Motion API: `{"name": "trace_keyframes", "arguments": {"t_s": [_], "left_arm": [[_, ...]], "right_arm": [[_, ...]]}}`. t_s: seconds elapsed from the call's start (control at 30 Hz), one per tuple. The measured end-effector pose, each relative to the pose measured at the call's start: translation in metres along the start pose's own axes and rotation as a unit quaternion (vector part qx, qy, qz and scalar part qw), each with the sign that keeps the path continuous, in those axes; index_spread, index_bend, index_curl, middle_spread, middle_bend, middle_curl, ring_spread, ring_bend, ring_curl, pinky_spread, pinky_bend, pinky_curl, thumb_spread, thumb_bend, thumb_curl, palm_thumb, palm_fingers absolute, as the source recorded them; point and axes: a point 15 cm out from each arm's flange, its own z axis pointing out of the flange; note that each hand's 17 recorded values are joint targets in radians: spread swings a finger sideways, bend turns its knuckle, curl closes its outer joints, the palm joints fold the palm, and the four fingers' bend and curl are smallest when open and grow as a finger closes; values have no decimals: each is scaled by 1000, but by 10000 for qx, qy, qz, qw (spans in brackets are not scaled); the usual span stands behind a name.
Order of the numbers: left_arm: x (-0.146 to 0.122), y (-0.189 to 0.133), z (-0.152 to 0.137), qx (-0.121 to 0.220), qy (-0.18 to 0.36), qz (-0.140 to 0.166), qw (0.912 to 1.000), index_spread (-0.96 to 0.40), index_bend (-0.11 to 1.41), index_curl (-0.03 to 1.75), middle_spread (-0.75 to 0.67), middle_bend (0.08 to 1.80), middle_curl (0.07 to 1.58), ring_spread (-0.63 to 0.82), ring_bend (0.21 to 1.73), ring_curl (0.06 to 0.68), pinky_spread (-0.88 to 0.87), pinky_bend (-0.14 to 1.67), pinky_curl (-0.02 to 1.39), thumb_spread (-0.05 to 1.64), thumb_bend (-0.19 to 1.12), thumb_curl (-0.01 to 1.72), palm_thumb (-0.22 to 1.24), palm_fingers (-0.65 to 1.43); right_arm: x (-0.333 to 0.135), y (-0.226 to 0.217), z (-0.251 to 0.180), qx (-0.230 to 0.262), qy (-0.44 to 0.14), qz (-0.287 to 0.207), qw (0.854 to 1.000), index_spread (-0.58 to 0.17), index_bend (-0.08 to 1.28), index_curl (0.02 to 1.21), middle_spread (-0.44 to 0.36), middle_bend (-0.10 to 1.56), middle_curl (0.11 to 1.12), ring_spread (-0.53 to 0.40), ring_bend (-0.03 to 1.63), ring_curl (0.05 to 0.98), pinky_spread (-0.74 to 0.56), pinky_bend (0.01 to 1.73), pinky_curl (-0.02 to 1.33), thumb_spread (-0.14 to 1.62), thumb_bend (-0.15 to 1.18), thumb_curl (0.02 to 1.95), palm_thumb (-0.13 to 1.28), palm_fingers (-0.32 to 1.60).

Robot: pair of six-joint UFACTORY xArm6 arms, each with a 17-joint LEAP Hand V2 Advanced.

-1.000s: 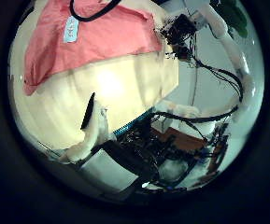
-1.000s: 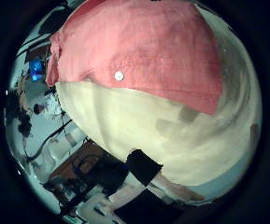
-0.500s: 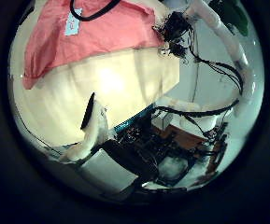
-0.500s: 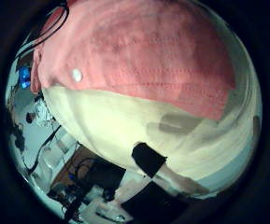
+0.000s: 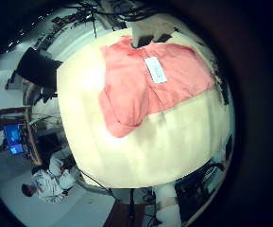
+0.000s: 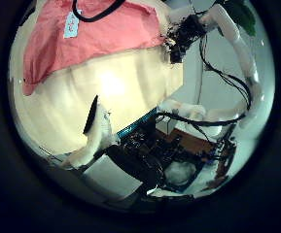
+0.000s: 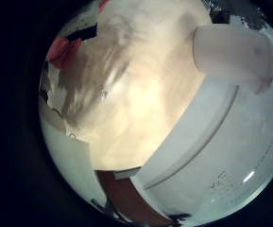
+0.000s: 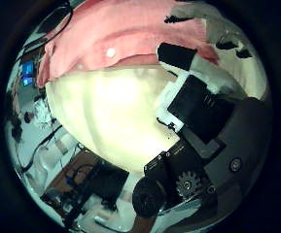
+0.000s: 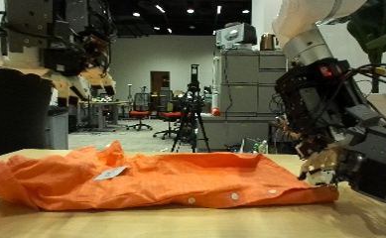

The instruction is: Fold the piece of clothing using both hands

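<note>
The orange shirt (image 9: 167, 178) lies lengthwise across the table (image 9: 180, 224). Right hand (image 9: 335, 149) fingers curl at its edge; I cannot tell if they grip. Left hand hangs above.

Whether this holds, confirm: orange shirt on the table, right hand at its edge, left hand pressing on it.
Not the left hand: the outside view shows it hanging above the orange shirt. The rest holds: shirt on the table, right hand at its edge.
</note>
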Motion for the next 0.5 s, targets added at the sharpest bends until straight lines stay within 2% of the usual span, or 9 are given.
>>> {"name": "trace_keyframes", "arguments": {"t_s": [0.13,0.23,0.4,0.5], "left_arm": [[-6,7,-2,15,27,-20,10000,193,156,263,375,192,294,609,387,219,529,299,316,1149,-15,346,586,-12],[-9,14,-4,-13,24,-39,10000,193,159,266,374,191,296,608,388,219,522,299,317,1155,-18,343,582,-12],[-20,21,-10,12,13,-132,9999,193,161,270,375,192,297,607,390,219,520,298,317,1156,-19,340,577,-9],[-17,26,-11,-26,31,-125,9999,193,160,271,374,193,300,607,390,219,519,296,316,1156,-18,339,577,-8]], "right_arm": [[-10,39,-9,188,26,-24,9998,-262,1068,670,-156,1175,726,-241,1226,628,-342,1103,693,1155,47,401,994,1263],[-16,68,-12,192,20,-12,9998,-235,1135,697,-145,1231,749,-235,1274,660,-319,1171,752,1201,64,420,1041,1206],[0,91,-11,80,-98,69,9999,-213,1164,709,-131,1297,766,-229,1331,698,-277,1213,830,1242,53,435,1059,1132],[20,94,-18,375,-73,315,9988,-221,1110,701,-132,1276,760,-225,1337,703,-280,1223,845,1283,-24,407,927,1064]]}}
